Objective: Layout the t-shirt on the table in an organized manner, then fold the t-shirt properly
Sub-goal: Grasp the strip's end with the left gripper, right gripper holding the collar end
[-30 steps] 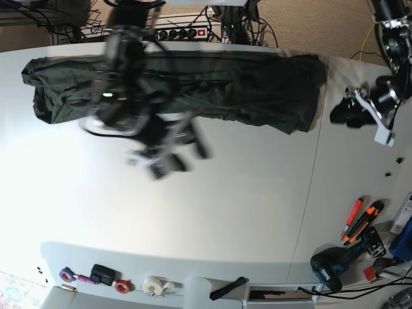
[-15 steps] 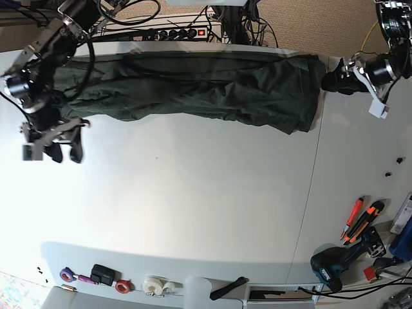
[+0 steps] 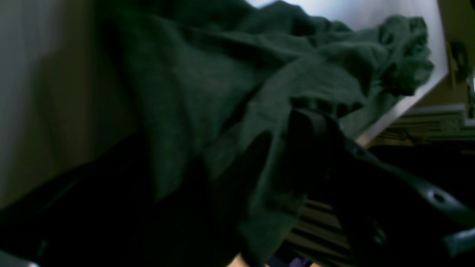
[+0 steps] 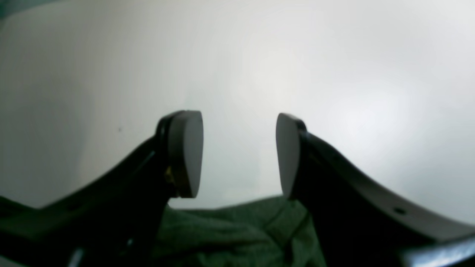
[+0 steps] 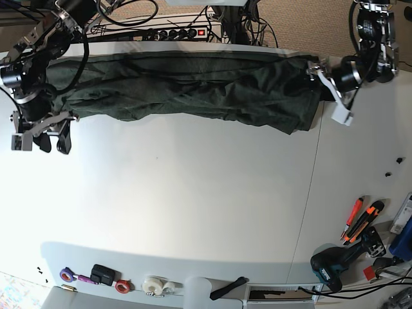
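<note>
The dark green t-shirt (image 5: 193, 87) lies stretched in a long wrinkled band across the far part of the white table (image 5: 193, 193). My left gripper (image 5: 317, 80) is at the shirt's right end. In the left wrist view it (image 3: 222, 141) is open, with folds of the t-shirt (image 3: 207, 85) lying between its dark fingers (image 3: 315, 144). My right gripper (image 5: 53, 145) hangs just off the shirt's left end, near the table's left edge. In the right wrist view it (image 4: 237, 154) is open with nothing between its pads (image 4: 185, 152); the t-shirt (image 4: 237, 233) shows below them.
A power strip (image 5: 187, 32) and cables lie behind the table's far edge. An orange cutter (image 5: 360, 219) and a drill (image 5: 335, 267) sit at the front right. Tape rolls (image 5: 154, 284) line the front edge. A thin seam (image 5: 315, 167) divides the tabletop.
The right arm swung from over the shirt's middle to its left end. The left arm moved left from the bare table onto the shirt's right end.
</note>
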Robot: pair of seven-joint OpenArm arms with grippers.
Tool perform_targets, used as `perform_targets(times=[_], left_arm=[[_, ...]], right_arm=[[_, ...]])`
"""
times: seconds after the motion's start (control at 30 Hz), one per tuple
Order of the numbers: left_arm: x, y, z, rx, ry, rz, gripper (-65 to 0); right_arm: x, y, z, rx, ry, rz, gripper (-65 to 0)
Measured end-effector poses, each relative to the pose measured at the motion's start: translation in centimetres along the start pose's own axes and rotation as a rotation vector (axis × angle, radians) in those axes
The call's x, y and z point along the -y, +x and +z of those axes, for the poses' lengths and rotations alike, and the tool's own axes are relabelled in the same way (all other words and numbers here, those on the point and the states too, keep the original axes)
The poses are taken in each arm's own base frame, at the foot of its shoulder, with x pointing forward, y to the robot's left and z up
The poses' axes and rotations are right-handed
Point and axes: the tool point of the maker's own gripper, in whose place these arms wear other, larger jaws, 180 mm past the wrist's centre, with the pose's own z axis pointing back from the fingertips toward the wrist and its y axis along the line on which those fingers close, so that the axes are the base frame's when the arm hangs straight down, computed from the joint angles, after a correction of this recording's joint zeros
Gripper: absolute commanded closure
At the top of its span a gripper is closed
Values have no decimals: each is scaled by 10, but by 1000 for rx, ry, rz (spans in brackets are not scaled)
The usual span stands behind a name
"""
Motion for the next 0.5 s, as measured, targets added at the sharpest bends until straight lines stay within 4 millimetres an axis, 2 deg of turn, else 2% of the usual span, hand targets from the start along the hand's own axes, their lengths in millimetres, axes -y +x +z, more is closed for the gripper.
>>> perform_targets(times=[0.1, 0.13, 0.17, 0.23, 0.27, 0.37, 0.43, 0.5], left_arm=[[11, -5, -9, -15, -37, -12, -419], [13, -6, -9, -18, -47, -24, -373], [13, -8, -10, -27, -46, -38, -289], [8, -15, -10, -55, -25, -45, -57], [6, -16, -9, -52, -19, -38, 0], [4, -10, -2, -12, -30, -49, 0], [5, 1, 6, 41, -65, -61, 0], [15, 20, 16, 107, -137, -111, 0]], right_arm=[[0, -7, 2, -19, 1, 0, -313], [0, -8, 2, -23, 0, 0, -313], [0, -10, 3, -26, 0, 0, -313], [0, -12, 3, -31, 0, 0, -313], [0, -12, 3, -33, 0, 0, -313], [0, -12, 3, -33, 0, 0, -313], [0, -12, 3, -33, 0, 0, -313], [0, -12, 3, -33, 0, 0, -312]])
